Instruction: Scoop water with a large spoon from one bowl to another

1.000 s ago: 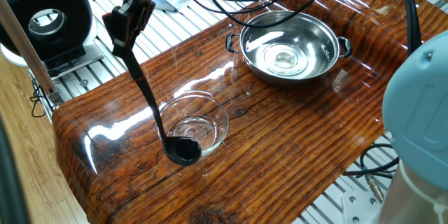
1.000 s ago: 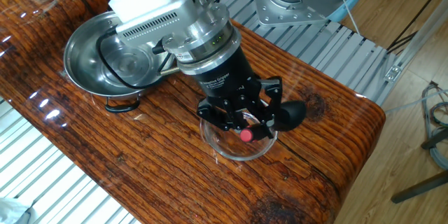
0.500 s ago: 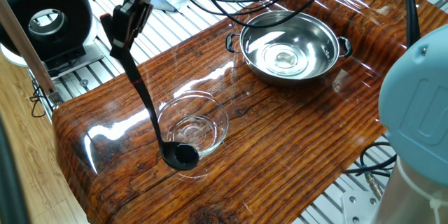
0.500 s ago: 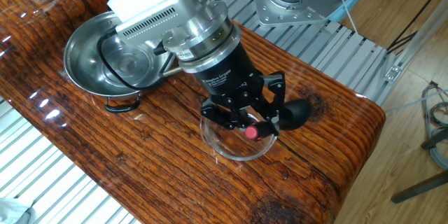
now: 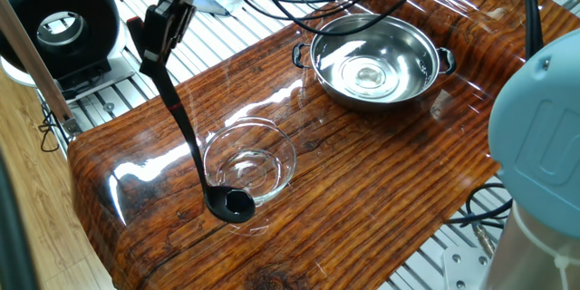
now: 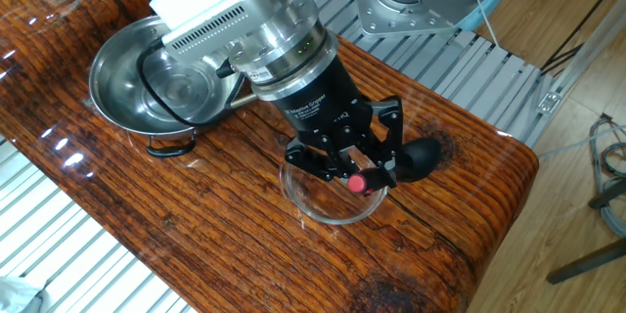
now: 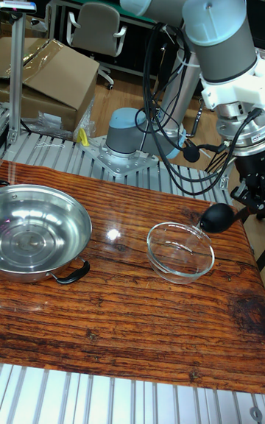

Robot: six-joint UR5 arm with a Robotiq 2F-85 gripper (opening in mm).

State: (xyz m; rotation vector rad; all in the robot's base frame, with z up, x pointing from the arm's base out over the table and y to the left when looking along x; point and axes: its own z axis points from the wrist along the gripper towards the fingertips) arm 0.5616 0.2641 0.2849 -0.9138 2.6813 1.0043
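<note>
Here the claw (image 6: pixel 364 168) is clenched on the top end of the large spoon (image 5: pixel 186 131), its fingers (image 6: pixel 328 161) closed around the slim handle just below the red mark (image 6: pixel 358 183) at the tip. Gripping so far from the cup likely serves to keep the claw and wrist high above both bowls while only the black cup goes down among them.

The spoon's long axis runs steeply downward from the claw, leaning rather than plumb. In one fixed view the handle slants from upper left to lower right, and the cup (image 5: pixel 229 205) hangs at the bottom, at the near outer edge of the glass bowl (image 5: pixel 263 149), low to the worktop (image 5: pixel 362 172). The tall fixed view shows the cup (image 7: pixel 219 216) at the far right rim of that bowl, beside it rather than clearly over its middle. Whether the cup touches the rim I cannot tell.

The steel bowl (image 5: pixel 376 59) sits well apart, toward the other end of the worktop, with glints of water (image 5: pixel 367 74) at its bottom. Judging from this, the cup is placed at the receiving bowl for pouring; whether it carries water cannot be seen.
</note>
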